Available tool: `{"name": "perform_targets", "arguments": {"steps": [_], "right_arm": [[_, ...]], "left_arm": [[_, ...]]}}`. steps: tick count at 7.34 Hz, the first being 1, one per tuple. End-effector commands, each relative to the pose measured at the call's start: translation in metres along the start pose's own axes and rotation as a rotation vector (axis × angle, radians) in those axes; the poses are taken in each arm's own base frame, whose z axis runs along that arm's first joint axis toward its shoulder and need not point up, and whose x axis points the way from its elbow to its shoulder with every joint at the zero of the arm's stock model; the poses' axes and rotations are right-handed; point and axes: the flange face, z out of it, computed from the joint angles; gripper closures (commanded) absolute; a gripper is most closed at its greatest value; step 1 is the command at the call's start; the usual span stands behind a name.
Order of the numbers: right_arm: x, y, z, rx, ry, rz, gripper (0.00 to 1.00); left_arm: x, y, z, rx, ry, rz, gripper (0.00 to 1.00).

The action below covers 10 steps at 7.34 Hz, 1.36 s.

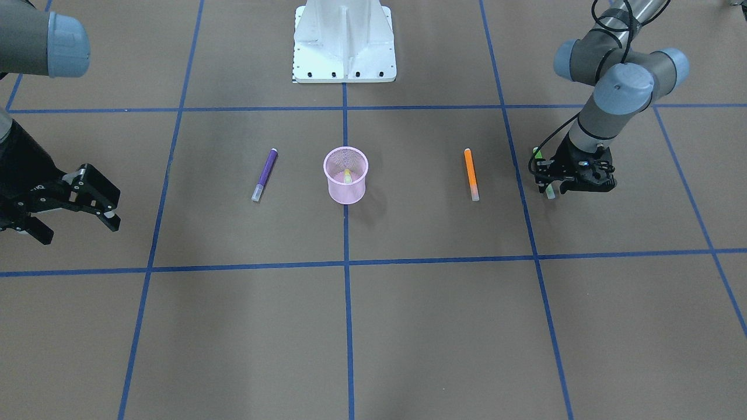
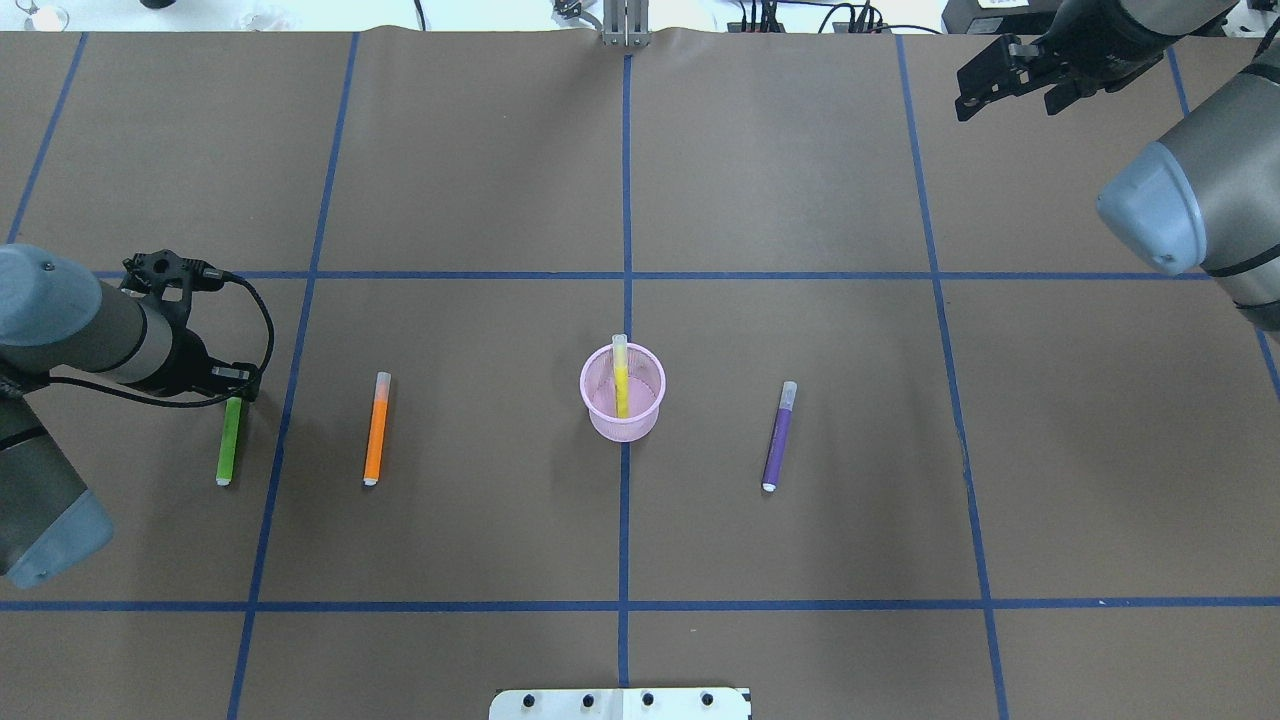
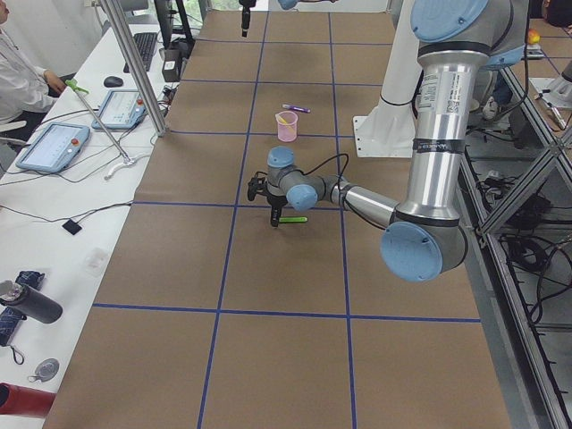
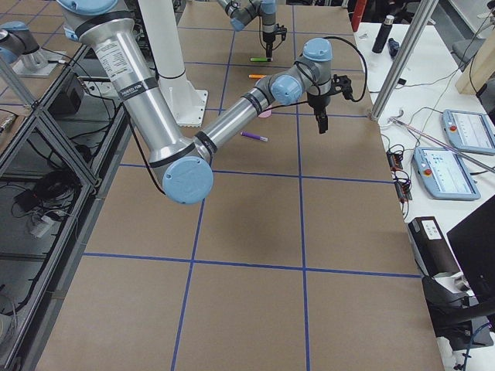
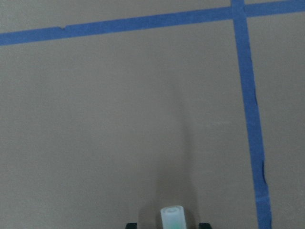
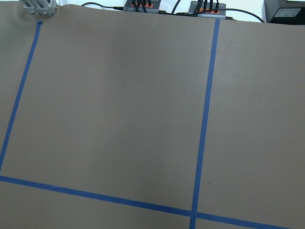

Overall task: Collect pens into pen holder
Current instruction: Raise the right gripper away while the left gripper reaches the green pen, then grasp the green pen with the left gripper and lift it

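Note:
The pink mesh pen holder (image 1: 344, 192) (image 2: 622, 422) stands at the table's middle with the yellowish pen (image 2: 620, 375) upright in it. The purple pen (image 1: 265, 174) (image 2: 779, 435), the orange pen (image 1: 470, 173) (image 2: 376, 430) and the green pen (image 2: 229, 445) lie flat on the table. My left gripper (image 2: 236, 388) (image 1: 575, 185) is low over the green pen's pale cap end (image 5: 172, 217), jaws open on either side of it. My right gripper (image 1: 76, 228) (image 2: 1005, 100) is open and empty, raised far off to the side.
The white robot base (image 1: 344, 41) stands behind the holder. Blue tape lines (image 1: 345, 262) divide the brown table. A desk with tablets (image 3: 54, 143) and a seated person runs along the far edge.

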Motion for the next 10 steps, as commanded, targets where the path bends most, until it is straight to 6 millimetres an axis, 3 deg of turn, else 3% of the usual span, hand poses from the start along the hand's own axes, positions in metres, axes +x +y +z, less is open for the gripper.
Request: {"name": "perform_targets", "arguments": {"steps": [1,3,4,6,8,10], "right_arm": [[0.0,0.0,0.0,0.001,0.0,0.002,0.01],[0.0,0.0,0.0,0.001,0.0,0.001,0.01],[0.0,0.0,0.0,0.001,0.0,0.002,0.01],[0.001,0.0,0.0,0.001,0.0,0.002,0.01],[0.002,0.001,0.001,0.003,0.001,0.001,0.01],[0.003,0.002,0.003,-0.001,0.002,0.002,0.01]], "left_arm": [[0.003,0.002,0.002,-0.005,0.0,0.006,0.61],[0.004,0.003,0.001,-0.001,0.002,0.01,1.0],[0.005,0.003,-0.001,0.002,0.005,0.024,1.0],[0.025,0.0,-0.042,0.055,0.065,0.053,1.0],[0.078,-0.011,-0.107,0.189,0.167,0.156,1.0],[0.155,-0.048,-0.16,0.376,0.249,0.2,1.0]]}}
